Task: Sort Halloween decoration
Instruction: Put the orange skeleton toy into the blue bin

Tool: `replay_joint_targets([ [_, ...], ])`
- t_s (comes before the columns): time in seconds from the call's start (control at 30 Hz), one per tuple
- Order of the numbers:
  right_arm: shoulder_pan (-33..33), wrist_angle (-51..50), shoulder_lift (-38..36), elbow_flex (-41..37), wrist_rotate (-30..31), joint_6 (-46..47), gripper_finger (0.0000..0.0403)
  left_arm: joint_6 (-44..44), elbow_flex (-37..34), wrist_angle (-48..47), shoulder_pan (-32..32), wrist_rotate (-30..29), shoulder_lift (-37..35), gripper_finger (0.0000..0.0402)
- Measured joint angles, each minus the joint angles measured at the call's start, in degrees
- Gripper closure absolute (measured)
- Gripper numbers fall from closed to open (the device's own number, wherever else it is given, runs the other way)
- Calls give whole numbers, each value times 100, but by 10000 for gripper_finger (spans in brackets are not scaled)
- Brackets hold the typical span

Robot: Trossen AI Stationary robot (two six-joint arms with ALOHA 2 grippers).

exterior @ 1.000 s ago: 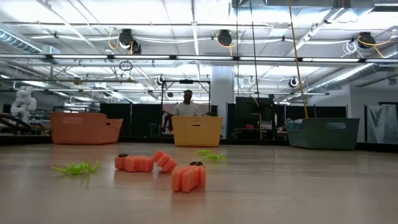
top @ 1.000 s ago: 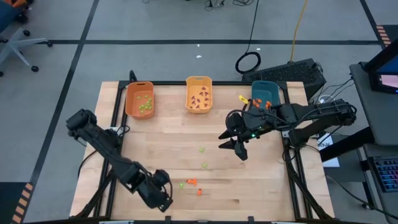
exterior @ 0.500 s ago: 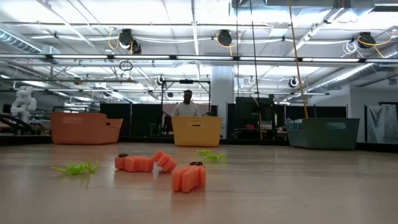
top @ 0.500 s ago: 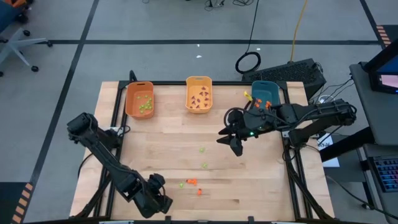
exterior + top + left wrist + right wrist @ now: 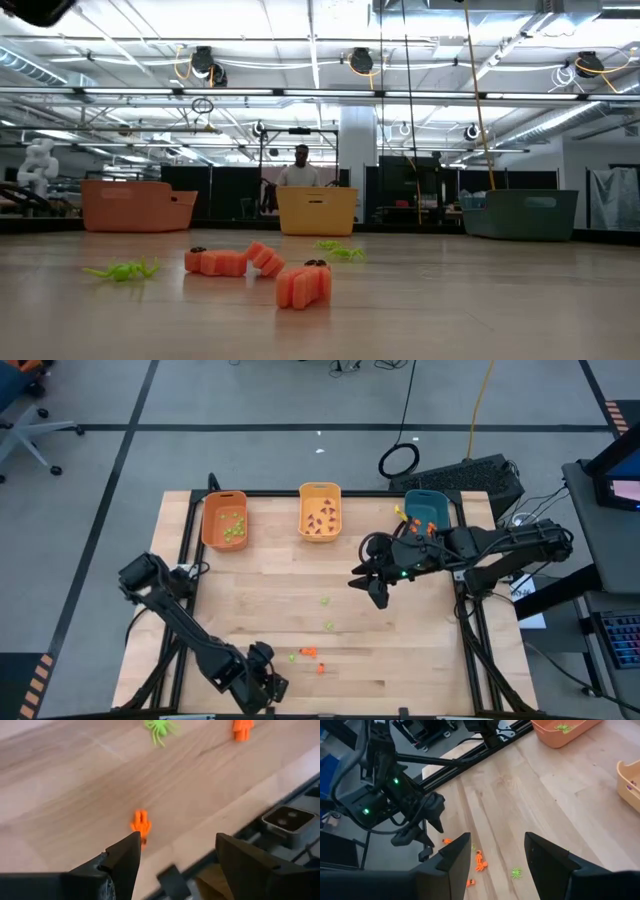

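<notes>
The left gripper [image 5: 268, 685] hangs wide open and empty at the counter's [image 5: 270, 600] near edge beside tiny orange [image 5: 310, 652] and green trinkets [image 5: 327, 625], while the right gripper [image 5: 374, 588], open and empty, hovers before the teal bin [image 5: 428, 508].

Two dark, wedge-shaped fingers [image 5: 122, 865] of the left gripper [image 5: 177, 865] stand wide apart with nothing between them, above the pale wooden bench [image 5: 75, 785] of butcher-block planks. A small orange plastic trinket [image 5: 141, 824] lies on the wood just beyond the fingers, near the bench's edge, while a tiny light green plastic spider [image 5: 159, 727] and a second small orange trinket [image 5: 242, 728] lie farther off, well apart from the first. Past the bench's edge runs a dark metal frame rail [image 5: 300, 805] carrying a grey square bracket [image 5: 288, 820] with two holes.
</notes>
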Motion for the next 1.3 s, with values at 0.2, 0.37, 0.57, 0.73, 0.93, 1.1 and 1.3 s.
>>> replay_joint_targets([
  [0.2,0,-220,0,0,-11,15,232,274,-1,217,-27,47,466,148],
  [0.37,0,-286,2,0,-17,15,232,242,-1,199,-20,221,605,167],
  [0.57,0,-302,2,0,-22,1,232,264,1,201,-20,534,710,225],
  [0.73,0,-301,2,0,-23,-85,232,301,16,216,-3,830,857,282],
  [0.93,0,-300,2,0,-22,-164,232,462,16,204,50,682,887,336],
  [1.1,0,-300,2,0,-24,-261,232,848,7,353,173,777,872,374],
  [1.3,0,-302,2,0,-22,-291,232,1025,-8,440,238,517,679,383],
])
